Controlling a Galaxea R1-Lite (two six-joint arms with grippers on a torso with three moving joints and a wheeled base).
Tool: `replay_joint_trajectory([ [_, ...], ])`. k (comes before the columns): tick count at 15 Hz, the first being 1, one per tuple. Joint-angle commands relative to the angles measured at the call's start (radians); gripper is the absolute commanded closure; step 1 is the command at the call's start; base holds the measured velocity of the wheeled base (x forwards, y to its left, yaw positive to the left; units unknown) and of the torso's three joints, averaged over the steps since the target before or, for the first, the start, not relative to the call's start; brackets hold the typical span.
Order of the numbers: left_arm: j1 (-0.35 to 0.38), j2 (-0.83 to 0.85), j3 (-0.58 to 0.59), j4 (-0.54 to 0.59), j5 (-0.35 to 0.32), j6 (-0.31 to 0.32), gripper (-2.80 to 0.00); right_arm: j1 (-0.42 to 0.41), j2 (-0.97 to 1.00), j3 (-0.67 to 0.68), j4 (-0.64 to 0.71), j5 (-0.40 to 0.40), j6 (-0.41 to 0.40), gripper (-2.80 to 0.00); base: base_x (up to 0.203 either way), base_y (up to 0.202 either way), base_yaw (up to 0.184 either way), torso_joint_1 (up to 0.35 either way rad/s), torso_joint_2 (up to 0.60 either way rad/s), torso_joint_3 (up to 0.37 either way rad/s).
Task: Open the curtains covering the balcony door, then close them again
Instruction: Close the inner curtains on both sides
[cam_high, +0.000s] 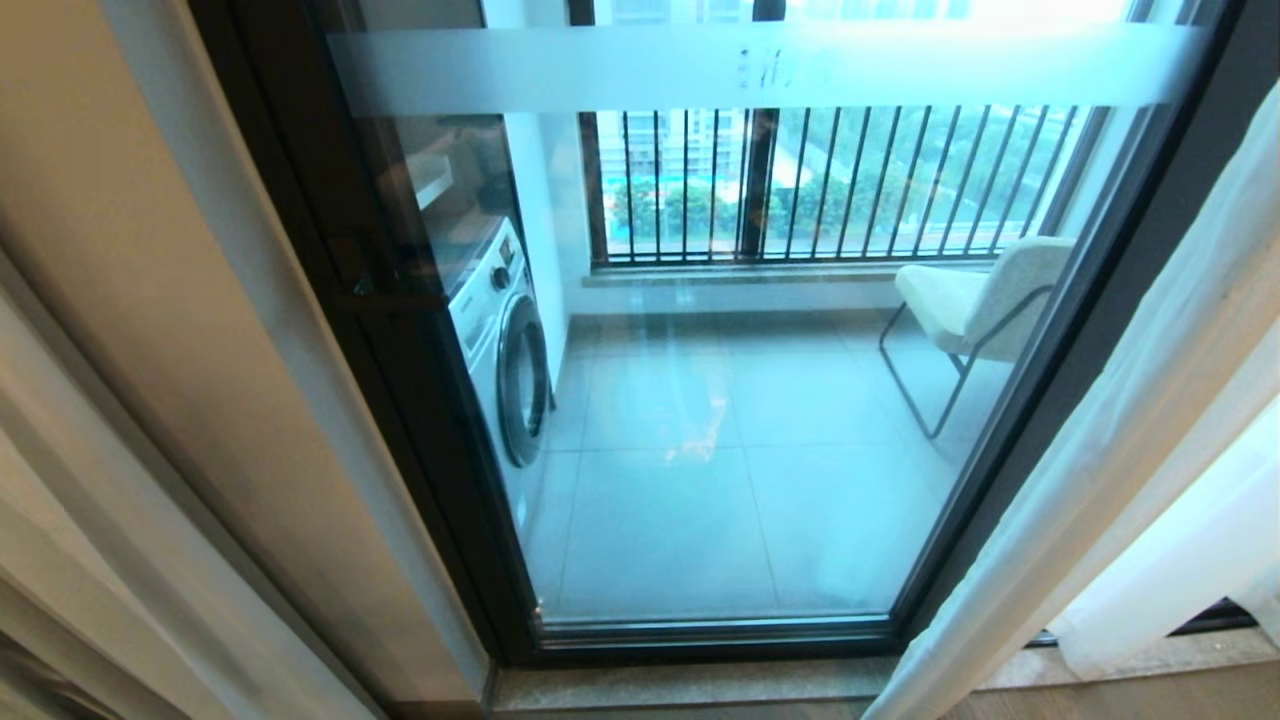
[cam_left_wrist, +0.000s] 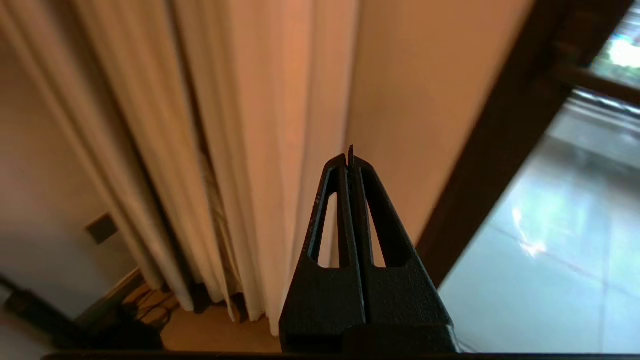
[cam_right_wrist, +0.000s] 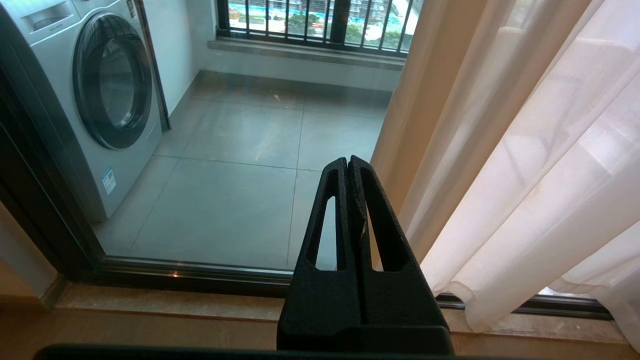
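The balcony door (cam_high: 740, 420) stands uncovered in the middle of the head view, its dark frame (cam_high: 420, 420) around clear glass with a frosted band on top. A sheer white curtain (cam_high: 1110, 450) hangs gathered at the right edge. Neither gripper shows in the head view. In the left wrist view my left gripper (cam_left_wrist: 348, 159) is shut and empty, pointing at hanging pale fabric folds (cam_left_wrist: 240, 150) beside a beige wall and the door frame (cam_left_wrist: 500, 150); whether these folds are sheer or thick I cannot tell. My right gripper (cam_right_wrist: 347, 162) is shut and empty, low before the glass (cam_right_wrist: 235, 170), with the sheer curtain (cam_right_wrist: 550, 175) just beside it.
Behind the glass stand a washing machine (cam_high: 500, 340) on the left, a pale chair (cam_high: 985, 295) on the right and a black railing (cam_high: 820, 180). A stone sill (cam_high: 700, 685) runs under the door. A beige drape (cam_right_wrist: 430, 90) hangs next to the sheer curtain. A wall socket (cam_left_wrist: 101, 228) sits low behind the left folds.
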Motion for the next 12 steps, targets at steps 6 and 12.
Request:
replay_joint_trajectory([
  [6, 0.297, 0.411, -0.105, -0.278, 0.040, -0.080, 0.00, 0.000, 0.001, 0.000, -0.001, 0.001, -0.001, 0.00, 0.000, 0.000, 0.000, 0.000, 0.00, 0.000],
  [12, 0.408, 0.516, -0.201, -0.286, 0.031, -0.127, -2.80, 0.000, 0.001, 0.000, -0.001, 0.001, -0.001, 0.00, 0.000, 0.000, 0.000, 0.000, 0.00, 0.000],
])
